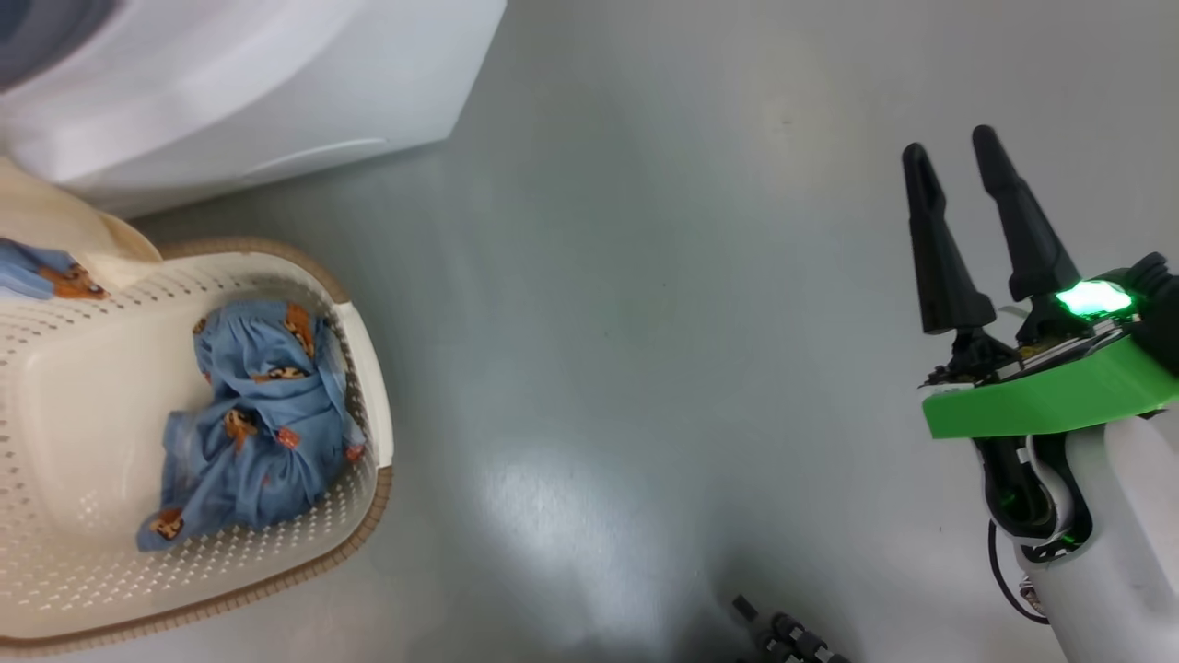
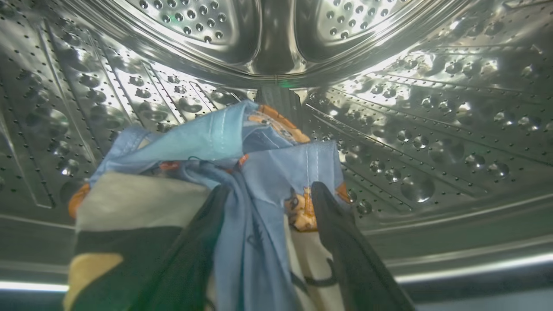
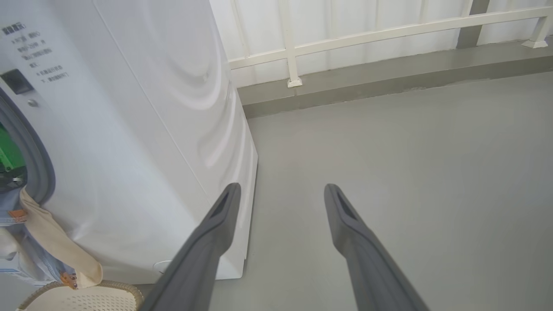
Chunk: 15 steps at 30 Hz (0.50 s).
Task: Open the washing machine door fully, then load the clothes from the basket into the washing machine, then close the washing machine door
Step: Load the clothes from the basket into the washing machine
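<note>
Left wrist view: left gripper (image 2: 272,188) inside drum (image 2: 432,129), parted, clothes (image 2: 216,138) draped between fingers (image 2: 341,242) (loading step). Right gripper (image 1: 950,143) wide, empty. Next: withdraw, fetch rest from basket (image 1: 373,433).

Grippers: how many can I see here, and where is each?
2. The right gripper hangs open over the floor, near the washer. The left gripper is inside the drum, open, with blue clothes draped between its fingers. It has no more.

The basket (image 1: 362,370) runs off the left edge — label text (image 3: 35,52) unreadable.
</note>
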Tool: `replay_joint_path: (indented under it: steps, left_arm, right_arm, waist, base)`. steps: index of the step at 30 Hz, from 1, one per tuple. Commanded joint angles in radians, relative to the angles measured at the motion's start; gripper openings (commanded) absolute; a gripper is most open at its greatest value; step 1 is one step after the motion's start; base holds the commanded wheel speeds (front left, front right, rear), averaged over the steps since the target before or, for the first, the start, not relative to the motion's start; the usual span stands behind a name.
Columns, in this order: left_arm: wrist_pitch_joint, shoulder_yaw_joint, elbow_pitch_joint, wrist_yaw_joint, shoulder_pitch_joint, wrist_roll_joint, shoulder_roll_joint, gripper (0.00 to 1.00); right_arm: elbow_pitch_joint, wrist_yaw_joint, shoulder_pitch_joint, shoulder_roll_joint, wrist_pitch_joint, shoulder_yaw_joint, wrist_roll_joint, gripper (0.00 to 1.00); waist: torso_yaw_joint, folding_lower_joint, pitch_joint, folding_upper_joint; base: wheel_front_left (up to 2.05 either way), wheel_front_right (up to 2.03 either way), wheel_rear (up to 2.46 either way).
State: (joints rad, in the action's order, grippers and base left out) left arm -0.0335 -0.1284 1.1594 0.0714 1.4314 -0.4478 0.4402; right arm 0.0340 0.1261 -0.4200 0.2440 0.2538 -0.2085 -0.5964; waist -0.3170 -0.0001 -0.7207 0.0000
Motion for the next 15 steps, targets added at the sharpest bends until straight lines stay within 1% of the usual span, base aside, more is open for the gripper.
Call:
replay_joint_path:
  steps: [1,3,7,12,15]
  left_arm:
    - [-0.013,0.001,-0.002,0.005,-0.001,-0.003,0.036,1.00]
    - [-0.013,0.001,0.011,0.013,-0.001,-0.009,0.038,1.00]
    - [0.020,-0.011,0.024,0.032,-0.019,-0.012,0.039,1.00]
    - [0.133,-0.014,0.028,0.045,-0.068,-0.021,0.040,1.00]
    - [0.205,-0.023,0.026,0.051,-0.109,-0.024,0.025,1.00]
  right_arm:
    - [-0.014,0.005,0.024,0.010,0.008,-0.018,0.011,1.00]
    - [-0.012,0.005,0.021,0.010,0.008,-0.022,0.011,1.00]
    - [-0.007,0.005,0.017,0.010,0.008,-0.029,0.014,1.00]
    - [0.003,0.005,0.015,0.008,0.008,-0.038,0.015,1.00]
    - [0.009,0.005,0.014,0.014,0.008,-0.039,0.018,1.00]
  waist:
    - [0.004,0.0001,0.019,0.0000]
    - [0.005,0.0001,0.033,0.0000]
    - [0.008,0.0001,0.060,0.0000]
    - [0.018,0.0001,0.106,0.0000]
    - [0.031,0.0001,0.138,0.0000]
  base:
    - [0.00,0.00,0.00]
    - [0.00,0.00,0.00]
    - [0.00,0.00,0.00]
    - [0.00,0.00,0.00]
    - [0.00,0.00,0.00]
